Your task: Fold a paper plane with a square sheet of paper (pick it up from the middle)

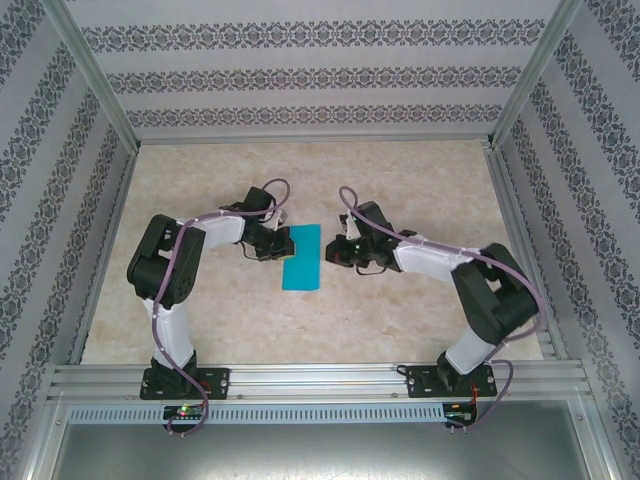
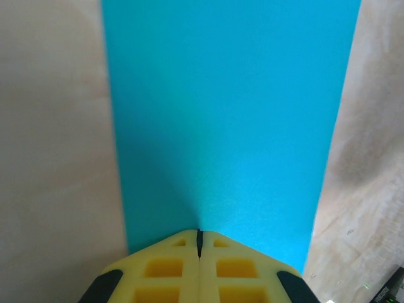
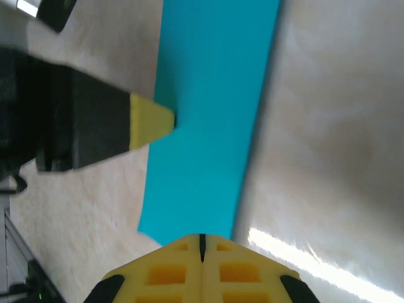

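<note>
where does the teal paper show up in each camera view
top external: teal paper at the centre of the table, between left gripper and right gripper
left wrist: broad band up the middle, above the shut left gripper
right wrist: slanted strip from top centre down to the shut right gripper
shared landmark: left gripper's yellow tip at the paper's edge
</note>
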Action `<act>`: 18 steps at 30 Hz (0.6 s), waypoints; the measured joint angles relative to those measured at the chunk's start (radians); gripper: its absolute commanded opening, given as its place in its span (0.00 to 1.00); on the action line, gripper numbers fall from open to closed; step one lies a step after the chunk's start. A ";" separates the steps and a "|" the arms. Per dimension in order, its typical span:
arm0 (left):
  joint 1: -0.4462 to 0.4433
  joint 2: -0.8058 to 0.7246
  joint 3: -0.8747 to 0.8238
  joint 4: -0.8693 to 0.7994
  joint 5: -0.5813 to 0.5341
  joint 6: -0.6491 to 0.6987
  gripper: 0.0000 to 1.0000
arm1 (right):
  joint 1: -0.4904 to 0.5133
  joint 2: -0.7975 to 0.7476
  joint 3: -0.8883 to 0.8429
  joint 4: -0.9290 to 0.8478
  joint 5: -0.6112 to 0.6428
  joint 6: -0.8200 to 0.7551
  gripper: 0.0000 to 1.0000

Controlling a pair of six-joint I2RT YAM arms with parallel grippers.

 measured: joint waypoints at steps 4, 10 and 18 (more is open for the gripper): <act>0.002 -0.042 -0.009 -0.005 0.003 0.009 0.00 | 0.005 0.106 0.080 0.050 0.000 0.038 0.00; 0.002 -0.103 -0.047 0.055 0.043 -0.012 0.01 | 0.009 0.224 0.166 0.068 -0.006 0.065 0.00; -0.021 -0.103 -0.081 0.127 0.091 -0.069 0.00 | 0.008 0.296 0.224 0.066 -0.006 0.068 0.00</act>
